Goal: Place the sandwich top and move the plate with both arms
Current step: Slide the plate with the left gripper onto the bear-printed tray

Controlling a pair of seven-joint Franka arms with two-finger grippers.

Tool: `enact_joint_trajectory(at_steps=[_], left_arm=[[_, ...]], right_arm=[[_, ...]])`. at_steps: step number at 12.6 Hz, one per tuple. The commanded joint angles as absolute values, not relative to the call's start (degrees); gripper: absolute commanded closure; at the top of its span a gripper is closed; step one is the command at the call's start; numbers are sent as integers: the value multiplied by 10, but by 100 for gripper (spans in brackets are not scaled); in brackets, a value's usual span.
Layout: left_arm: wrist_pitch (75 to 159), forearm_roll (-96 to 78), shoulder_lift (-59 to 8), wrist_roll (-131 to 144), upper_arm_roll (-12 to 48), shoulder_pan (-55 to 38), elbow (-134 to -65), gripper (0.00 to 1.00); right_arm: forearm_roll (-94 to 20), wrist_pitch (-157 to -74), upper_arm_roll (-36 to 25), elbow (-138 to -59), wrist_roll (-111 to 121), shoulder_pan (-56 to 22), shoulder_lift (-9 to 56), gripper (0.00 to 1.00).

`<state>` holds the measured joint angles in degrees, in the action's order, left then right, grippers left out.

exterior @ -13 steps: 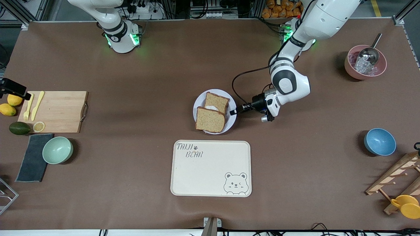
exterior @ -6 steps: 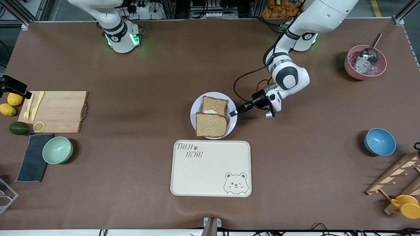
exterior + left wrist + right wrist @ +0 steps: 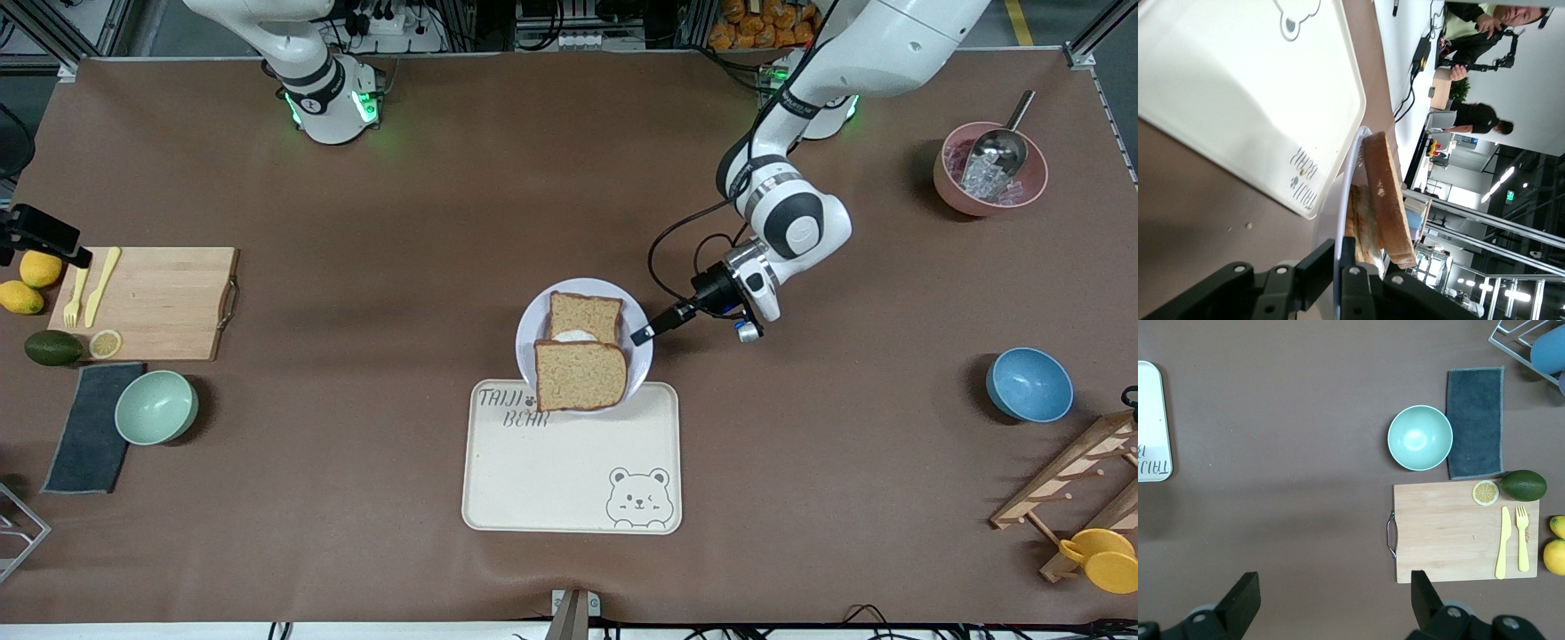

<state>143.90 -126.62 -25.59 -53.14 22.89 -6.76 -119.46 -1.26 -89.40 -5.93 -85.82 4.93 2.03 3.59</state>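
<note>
Round plate (image 3: 527, 331) shifted onto cream tray (image 3: 569, 480), left tool (image 3: 642, 335) pinching rim

Even overhead light, sharp views for you.
You get soft shadows beside the bowls (image 3: 1029, 384) and under the plate (image 3: 527, 331); the tray (image 3: 1238, 93) glares pale in your left wrist view.

— Where is the plate (image 3: 527, 336) sitting?

— It is hanging over the tray's (image 3: 569, 480) edge farthest from the front camera, clamped at its rim by the left gripper (image 3: 642, 335) (round, pale lavender-grey).

— And the sandwich top (image 3: 580, 376)?

— It is lying on the plate, speckled tan-brown, leaning on the other slice (image 3: 584, 316) and overhanging the rim above the tray.

— The right gripper (image 3: 1331, 603)?

— It is waiting, fingers spread.
</note>
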Motion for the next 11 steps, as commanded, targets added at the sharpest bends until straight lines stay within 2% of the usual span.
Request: enact_joint_trajectory(at_steps=[1, 5, 11], left_arm=[[1441, -1290, -316, -588, 223, -63, -1127, 100], [1445, -1281, -412, -625, 215, -75, -1013, 100], [1467, -1289, -473, -657, 152, -147, -933, 100]], right_arm=[[-9, -887, -51, -843, 42, 29, 42, 0], [-11, -890, -51, -843, 42, 30, 43, 0], [-25, -890, -53, -843, 43, 33, 44, 0]])
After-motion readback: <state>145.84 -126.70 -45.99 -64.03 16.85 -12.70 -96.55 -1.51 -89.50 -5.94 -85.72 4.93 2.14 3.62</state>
